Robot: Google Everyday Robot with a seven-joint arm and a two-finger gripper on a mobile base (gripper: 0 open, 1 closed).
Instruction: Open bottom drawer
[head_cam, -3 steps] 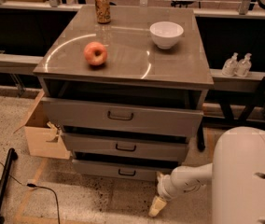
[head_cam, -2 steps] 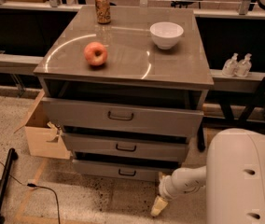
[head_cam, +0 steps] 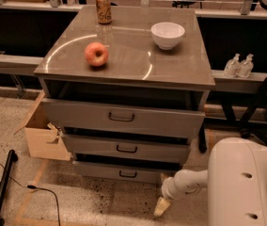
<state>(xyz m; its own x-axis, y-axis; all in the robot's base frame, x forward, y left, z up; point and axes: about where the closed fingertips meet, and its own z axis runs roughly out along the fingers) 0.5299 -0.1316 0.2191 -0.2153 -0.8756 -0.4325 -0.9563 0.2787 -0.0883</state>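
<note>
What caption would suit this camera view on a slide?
Robot's gripper hangs low by the right end of the bottom drawer; apple, bowl and can top the grey cabinet.

The white arm (head_cam: 244, 182) fills the lower right corner with a thick, rounded part. A thinner forearm (head_cam: 192, 179) goes left from it and bends down. At its end the pale gripper (head_cam: 161, 206) hangs low, pointing down and left.

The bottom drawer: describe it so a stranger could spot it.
Find the grey metal cabinet with a red apple on top. The robot's cream end effector hovers low beside it, near the grey metal bottom drawer. That drawer is the lowest, slimmest front of three, with a small dark bar handle.
</note>
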